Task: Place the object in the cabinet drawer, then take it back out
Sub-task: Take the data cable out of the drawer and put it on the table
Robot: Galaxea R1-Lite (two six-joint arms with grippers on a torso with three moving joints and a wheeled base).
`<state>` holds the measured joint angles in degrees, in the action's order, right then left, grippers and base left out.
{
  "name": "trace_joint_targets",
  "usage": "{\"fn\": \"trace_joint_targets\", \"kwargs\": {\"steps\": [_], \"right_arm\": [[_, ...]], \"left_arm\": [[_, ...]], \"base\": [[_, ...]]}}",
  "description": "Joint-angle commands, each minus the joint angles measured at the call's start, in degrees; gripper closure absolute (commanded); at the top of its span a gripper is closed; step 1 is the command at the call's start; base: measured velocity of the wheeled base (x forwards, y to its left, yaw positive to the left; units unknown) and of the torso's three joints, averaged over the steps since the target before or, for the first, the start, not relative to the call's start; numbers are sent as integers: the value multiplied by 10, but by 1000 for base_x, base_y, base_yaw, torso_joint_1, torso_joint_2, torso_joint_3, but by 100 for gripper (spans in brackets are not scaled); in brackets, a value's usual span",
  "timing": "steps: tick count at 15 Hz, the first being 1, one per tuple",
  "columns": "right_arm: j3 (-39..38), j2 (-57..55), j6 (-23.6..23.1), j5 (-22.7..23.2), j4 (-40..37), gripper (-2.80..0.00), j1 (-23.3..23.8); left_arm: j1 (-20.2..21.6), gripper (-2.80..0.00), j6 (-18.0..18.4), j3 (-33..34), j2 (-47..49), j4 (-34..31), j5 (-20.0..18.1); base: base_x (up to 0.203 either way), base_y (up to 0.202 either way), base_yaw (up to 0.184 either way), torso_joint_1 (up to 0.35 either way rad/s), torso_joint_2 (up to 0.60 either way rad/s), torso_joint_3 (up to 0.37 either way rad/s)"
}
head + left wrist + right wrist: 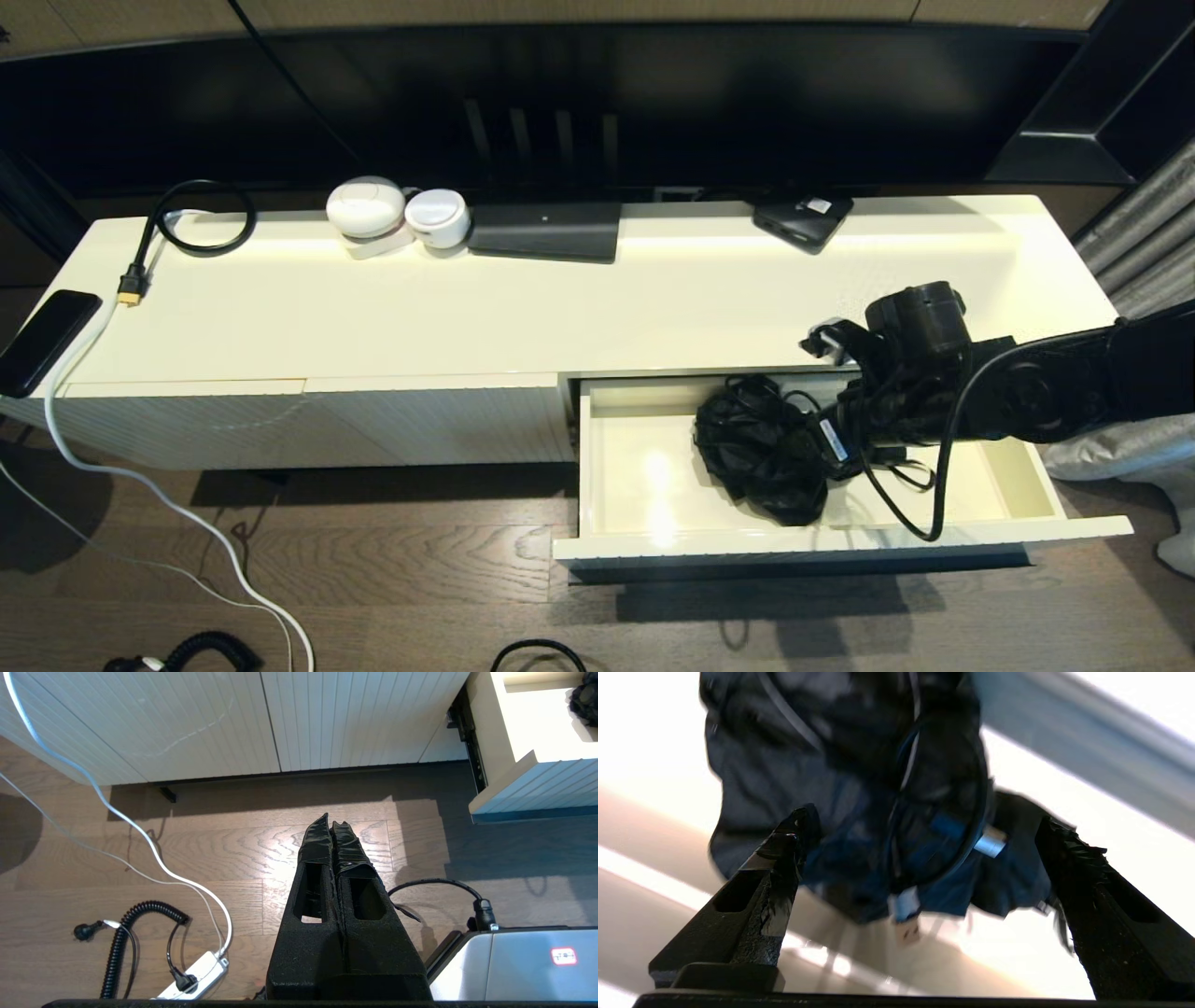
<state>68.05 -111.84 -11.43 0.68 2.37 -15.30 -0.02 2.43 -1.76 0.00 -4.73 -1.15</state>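
Cabinet drawer (644, 485) pulled out wide, cream floor showing. Black bundle (761, 453) lies inside, mid-drawer, no clear long axis, cable loops on top. My right gripper (920, 835) right at it, jaws spread wide, bundle dead ahead between fingers, contact unclear. Left gripper (334, 826) parked over floor, pressed together. Bundle's make-up hard to read.

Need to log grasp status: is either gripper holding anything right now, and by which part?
Nothing is held. The right gripper is open, its fingers either side of the black bundle in the drawer. The left gripper is shut and empty.
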Motion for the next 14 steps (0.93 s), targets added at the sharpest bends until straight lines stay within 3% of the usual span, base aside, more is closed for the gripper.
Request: {"fn": "trace_joint_targets", "kwargs": {"steps": [1,14], "right_arm": [[-2,-12,-2,1,23,-280,3],[4,-37,-3,10,64,-280,11]], "left_arm": [[0,0,0,0,0,0,0],[0,0,0,0,0,0,0]], "base": [[0,0,0,0,0,0],[0,0,0,0,0,0]]}}
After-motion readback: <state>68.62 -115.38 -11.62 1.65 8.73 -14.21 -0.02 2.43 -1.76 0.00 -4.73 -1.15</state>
